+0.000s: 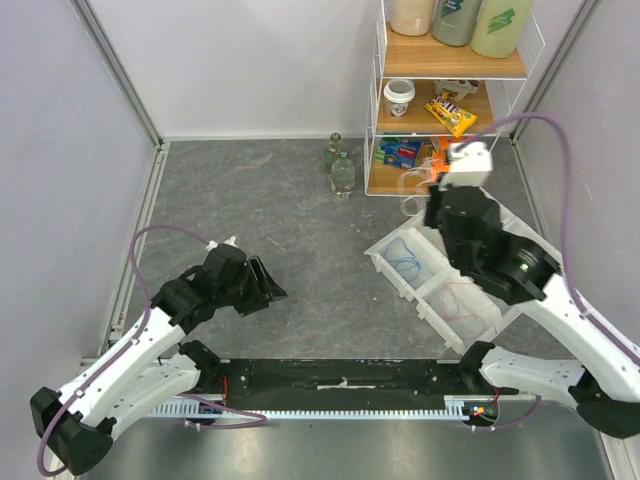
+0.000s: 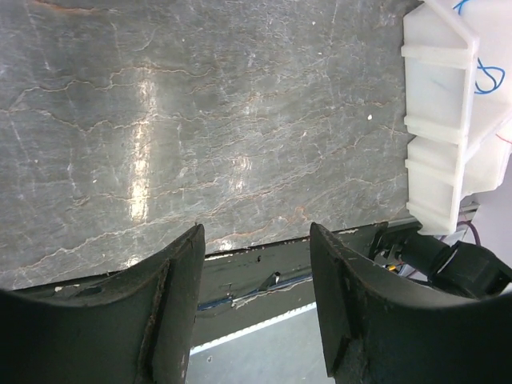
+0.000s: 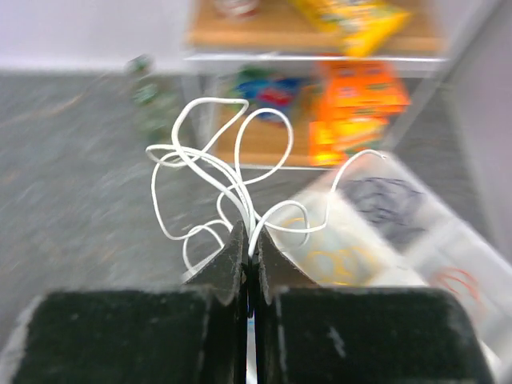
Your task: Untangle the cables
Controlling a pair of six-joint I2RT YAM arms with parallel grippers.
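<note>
My right gripper [image 3: 250,240] is shut on a white cable [image 3: 210,164], whose loops fan out above the fingertips. In the top view that gripper [image 1: 432,197] holds the white cable [image 1: 410,192] raised, just beyond the far end of a white divided tray [image 1: 385,262]. The tray compartments hold a blue cable [image 1: 405,258] and a red cable [image 1: 465,300]. The right wrist view shows a yellow cable [image 3: 336,260] and a dark purple one [image 3: 388,196] in the tray. My left gripper [image 1: 268,285] is open and empty over bare table, also in its wrist view [image 2: 256,280].
A wire shelf rack [image 1: 450,110] with snack packs and cups stands at the back right. Two small bottles [image 1: 342,172] stand to its left. A black rail [image 1: 340,378] runs along the near edge. The tray's end wall [image 2: 436,136] shows in the left wrist view.
</note>
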